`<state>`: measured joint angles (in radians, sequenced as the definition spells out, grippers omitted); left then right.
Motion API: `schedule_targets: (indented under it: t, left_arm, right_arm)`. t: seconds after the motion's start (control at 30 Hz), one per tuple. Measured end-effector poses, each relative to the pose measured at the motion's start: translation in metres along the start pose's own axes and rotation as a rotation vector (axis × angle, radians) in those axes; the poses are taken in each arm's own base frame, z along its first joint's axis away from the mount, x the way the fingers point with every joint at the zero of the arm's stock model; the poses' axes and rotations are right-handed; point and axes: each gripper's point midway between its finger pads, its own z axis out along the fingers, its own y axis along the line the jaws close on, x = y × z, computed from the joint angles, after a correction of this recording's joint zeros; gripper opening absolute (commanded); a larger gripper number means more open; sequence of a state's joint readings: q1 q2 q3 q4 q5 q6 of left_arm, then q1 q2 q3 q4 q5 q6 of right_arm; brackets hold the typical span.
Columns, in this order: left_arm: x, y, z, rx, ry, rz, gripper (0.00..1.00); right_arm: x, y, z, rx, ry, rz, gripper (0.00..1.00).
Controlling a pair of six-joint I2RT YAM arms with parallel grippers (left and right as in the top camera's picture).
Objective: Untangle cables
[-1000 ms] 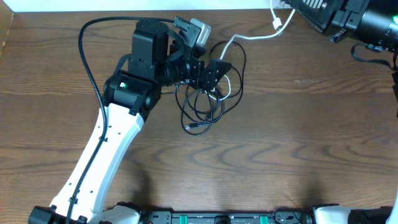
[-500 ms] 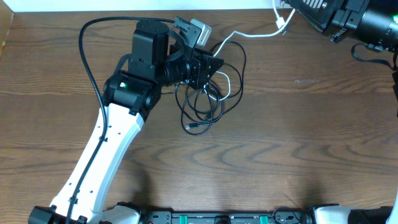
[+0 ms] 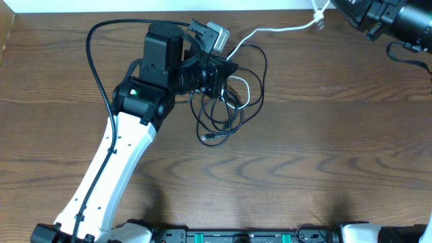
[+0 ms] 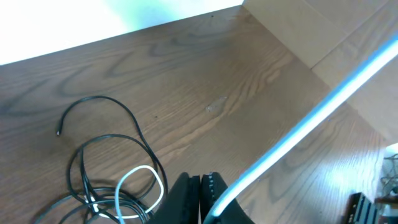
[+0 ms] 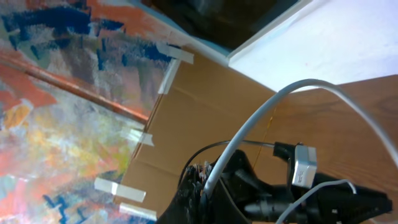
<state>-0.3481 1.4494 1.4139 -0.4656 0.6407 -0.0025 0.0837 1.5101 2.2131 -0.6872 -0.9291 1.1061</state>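
**A:** What are the cords like?

**B:** Thin, smooth and round. The white cable (image 3: 273, 30) runs in a curving line across the far part of the worktop (image 3: 324, 148), which is brown with a bold wood grain. A short length of it also curls into a small loop among the black cables (image 3: 233, 111). Those lie on the wood in overlapping round coils just right of the left arm, with a small plug end (image 3: 208, 138) poking out at the near side of the pile.

**A:** And the left claw (image 4: 200, 188)?

**B:** Its dark fingers are pressed together, pinching the white cable just above the black coils. In the wrist view the cord leaves the fingertips and slants up to the right, blurred and bright. I cannot tell whether the fingers also touch a black loop.

**A:** The right claw (image 5: 202, 183)?

**B:** Closed as well, at the far right corner, mostly beyond the overhead view's edge. Its wrist view shows the tips nipping the white cable, which arcs up and away from them.
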Motion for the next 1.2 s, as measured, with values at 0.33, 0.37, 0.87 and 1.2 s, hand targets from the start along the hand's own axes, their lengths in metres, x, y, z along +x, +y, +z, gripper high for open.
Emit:
schedule_targets:
  t: [0.33,0.37,0.87,1.2]
  left_arm:
    - [-0.007,-0.001,0.000,0.006,-0.026,-0.064,0.08]
    - [-0.010,-0.002,-0.001,0.012,-0.036,-0.073,0.07]
    - [-0.082,-0.060,-0.079,0.095,-0.347,-0.104,0.08]
    - [-0.135,-0.085,-0.114,0.243,-0.561,-0.252,0.08]
  right_arm:
    - [-0.004,-0.013,-0.001,0.053,-0.026,-0.045,0.31]
    - [-0.003,-0.019,-0.001,0.074,-0.027,-0.047,0.48]
    - [-0.001,-0.117,-0.017,0.482,-0.012,-0.223,0.99]
    - [0.024,-0.160,-0.045,0.703,0.144,-0.375,0.99]
